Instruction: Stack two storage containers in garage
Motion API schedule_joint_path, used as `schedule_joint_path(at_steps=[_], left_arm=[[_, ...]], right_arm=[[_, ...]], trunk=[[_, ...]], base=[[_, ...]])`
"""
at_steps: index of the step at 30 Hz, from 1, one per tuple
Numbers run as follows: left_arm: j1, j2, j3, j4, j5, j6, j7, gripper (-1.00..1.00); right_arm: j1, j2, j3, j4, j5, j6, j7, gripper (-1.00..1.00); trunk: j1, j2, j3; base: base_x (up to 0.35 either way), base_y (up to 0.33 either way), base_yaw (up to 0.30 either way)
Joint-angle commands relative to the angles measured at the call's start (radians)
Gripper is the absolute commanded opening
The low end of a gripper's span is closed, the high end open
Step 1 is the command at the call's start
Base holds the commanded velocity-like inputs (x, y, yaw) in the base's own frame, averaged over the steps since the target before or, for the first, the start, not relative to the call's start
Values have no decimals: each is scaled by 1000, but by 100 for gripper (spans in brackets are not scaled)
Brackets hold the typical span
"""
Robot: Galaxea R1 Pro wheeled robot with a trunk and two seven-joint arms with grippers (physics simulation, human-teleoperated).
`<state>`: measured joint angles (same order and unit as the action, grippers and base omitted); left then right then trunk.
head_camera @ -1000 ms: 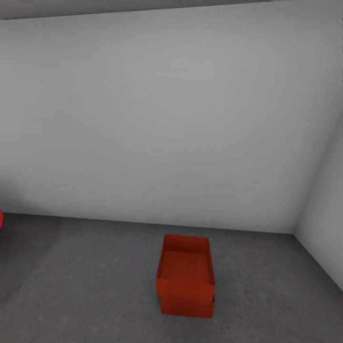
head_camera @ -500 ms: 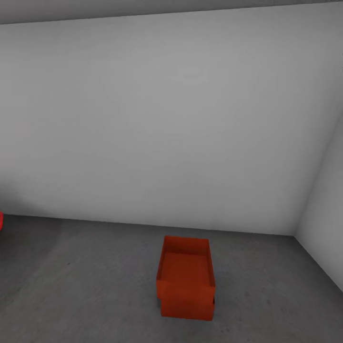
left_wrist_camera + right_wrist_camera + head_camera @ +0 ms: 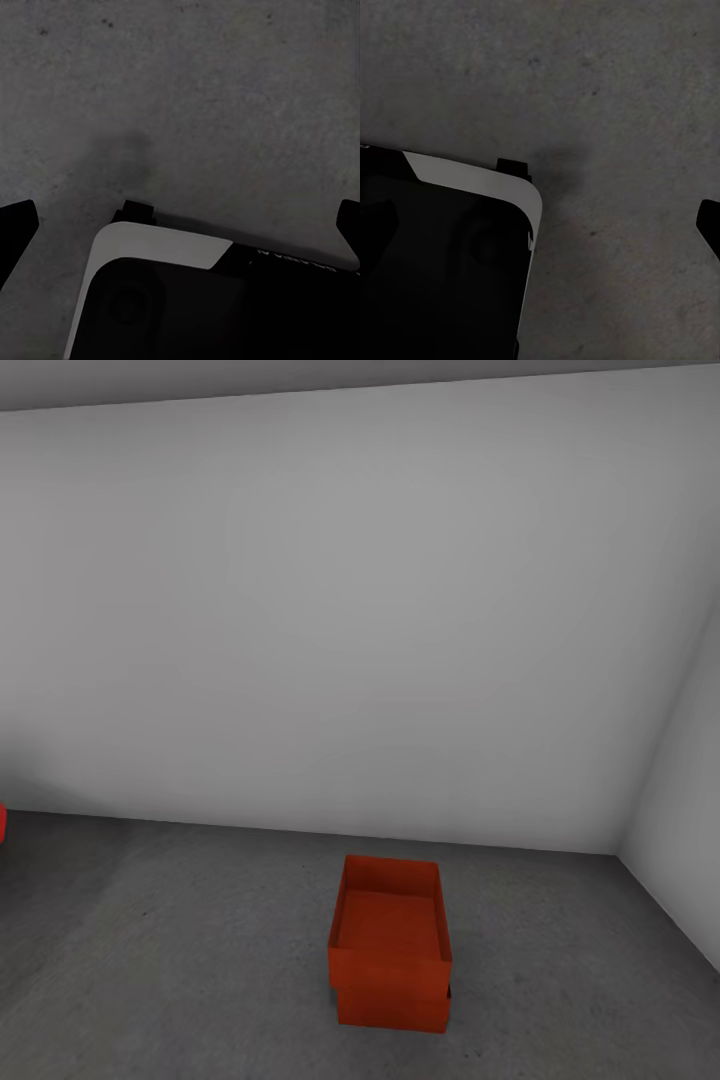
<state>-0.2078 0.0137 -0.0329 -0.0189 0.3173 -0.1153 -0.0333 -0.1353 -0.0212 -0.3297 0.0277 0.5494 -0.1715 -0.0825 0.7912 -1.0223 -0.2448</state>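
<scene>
In the head view, the two orange-red storage containers stand stacked on the garage's dark grey concrete floor (image 3: 180,960). The upper container (image 3: 390,915) sits open-top and empty on the lower container (image 3: 392,1010), whose front wall shows beneath it. The stack is well ahead of me, near the back wall. My left gripper (image 3: 180,225) hangs over bare concrete, open, with its dark fingertips (image 3: 15,225) wide apart and nothing between them. My right gripper (image 3: 540,225) is also open over concrete, and one fingertip (image 3: 709,225) shows at the picture's edge.
A plain white back wall (image 3: 360,610) meets a white side wall (image 3: 690,840) in a corner right of the stack. A sliver of something red (image 3: 2,822) shows at the far left edge. My own black-and-white base (image 3: 165,300) lies below both wrists.
The head view has shifted very slightly. The stacked containers have stayed where they were.
</scene>
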Motion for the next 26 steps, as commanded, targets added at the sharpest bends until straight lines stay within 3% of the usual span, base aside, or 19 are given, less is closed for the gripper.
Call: schedule_joint_path(at_steps=[1, 26], left_arm=[[-1, 0, -4, 1, 7, -3, -3, 100], [-1, 0, -6, 1, 6, -4, -3, 100]], right_arm=[[-1, 0, -8, 3, 11, -5, -5, 100], [-1, 0, -8, 3, 11, -5, -5, 100]], trunk=[[0, -1, -1], [0, -1, -1]], base=[[0, 0, 0], [0, 0, 0]])
